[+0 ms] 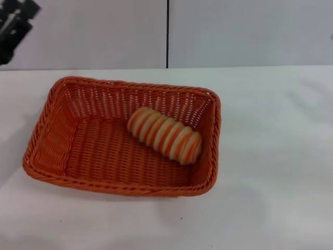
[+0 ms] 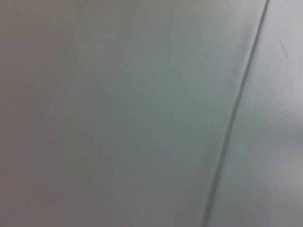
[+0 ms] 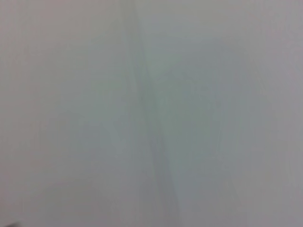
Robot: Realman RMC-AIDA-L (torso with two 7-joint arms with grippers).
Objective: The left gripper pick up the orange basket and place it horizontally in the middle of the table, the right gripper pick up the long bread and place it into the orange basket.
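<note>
Two claws to account for, and we barely see either. Our left gripper [image 1: 15, 26] sits up at eleven o'clock in the head view, a dark blurred shape raised against the wall well clear of everything; whether its fingers are spread or closed we cannot tell, and nothing hangs from it. Our right gripper is out of the head view altogether, and both wrist views give us only blank grey wall with a seam.

Moving outward, the orange basket [image 1: 52, 138] rests flat on the table [image 1: 281, 156], long side across, slightly toward nine o'clock from centre. Inside it the long bread [image 1: 165, 135] lies diagonally, one end high at eleven o'clock, the other low at four o'clock near the right-hand wall.

We judge the job essentially finished: basket placed, loaf in.

So what could spoil it? The loaf is rounded and lies close to that sloping wall, so a knock to the basket could roll it. Either arm sweeping low on its way to park could clip the braided rim and skew the basket off its horizontal line.
</note>
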